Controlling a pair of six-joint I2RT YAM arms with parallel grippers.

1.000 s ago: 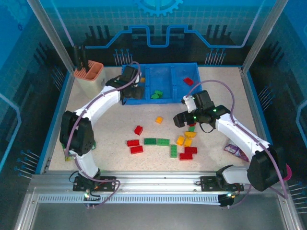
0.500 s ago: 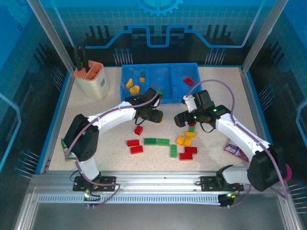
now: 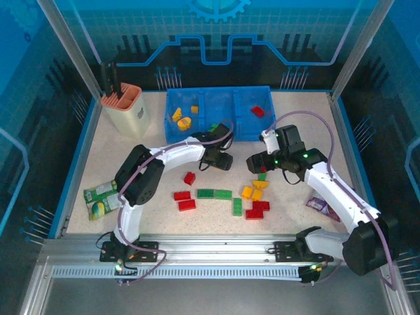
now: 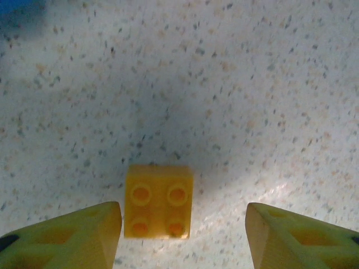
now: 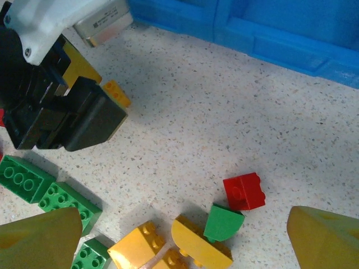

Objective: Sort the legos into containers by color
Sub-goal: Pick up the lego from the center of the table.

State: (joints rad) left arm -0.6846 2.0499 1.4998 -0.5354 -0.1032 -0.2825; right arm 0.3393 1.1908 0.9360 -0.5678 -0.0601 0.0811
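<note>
Top view: the left gripper [image 3: 220, 159] and right gripper [image 3: 257, 164] hung over loose legos [image 3: 205, 193] in front of the tray [image 3: 223, 105]. Left wrist view: the jaws stood apart on either side of a yellow brick [image 4: 159, 208], clear of it. Right wrist view: the jaws stood wide and empty above a red brick [image 5: 244, 191].

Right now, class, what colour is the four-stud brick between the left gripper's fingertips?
The brick is yellow-orange, clearest in the left wrist view.

Glossy plastic legos [image 4: 159, 200], matt speckled table [image 4: 235, 84], smooth blue plastic containers [image 5: 269, 39]
</note>
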